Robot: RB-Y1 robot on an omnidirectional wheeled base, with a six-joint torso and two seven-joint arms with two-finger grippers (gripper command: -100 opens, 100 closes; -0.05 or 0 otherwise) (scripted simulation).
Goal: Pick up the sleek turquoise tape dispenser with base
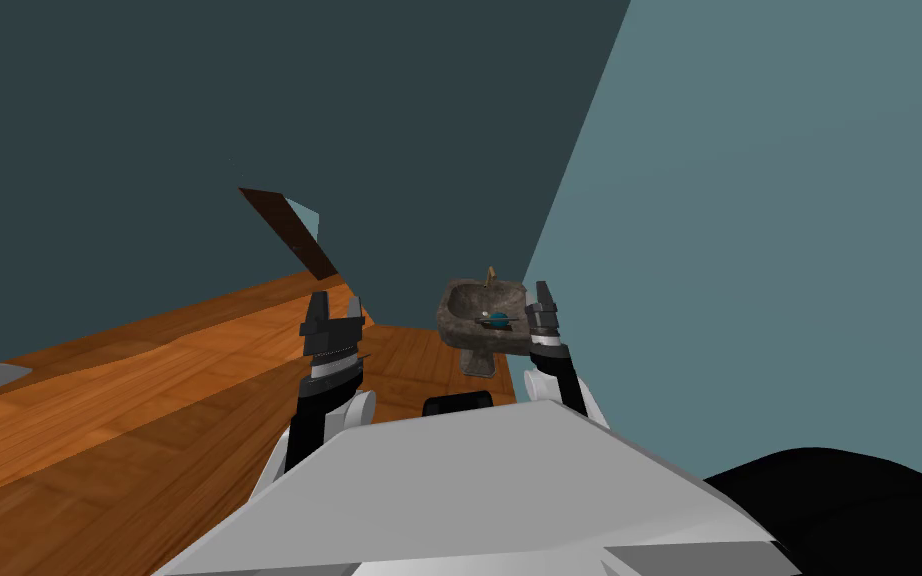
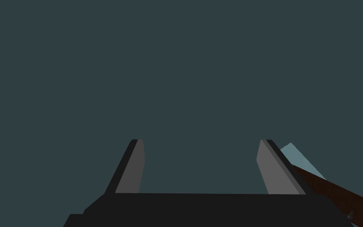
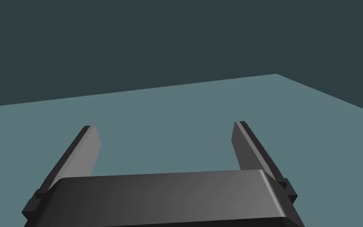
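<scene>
A small turquoise tape dispenser (image 1: 498, 319) lies in the basin of a grey stone pedestal sink (image 1: 461, 322) against the teal wall, ahead of me in the head view. My right gripper (image 1: 544, 300) is raised just right of the sink's rim, fingers (image 3: 86, 151) open and empty, facing a wall. My left gripper (image 1: 334, 310) is held up well to the left of the sink, also open and empty, its fingers (image 2: 134, 165) pointing at a dark wall.
A wooden floor (image 1: 129, 400) spreads to the left. A brown door (image 1: 289, 235) stands ajar in the dark wall behind the left gripper. The teal wall (image 1: 769, 250) runs close along my right. A black area (image 1: 849, 510) lies at lower right.
</scene>
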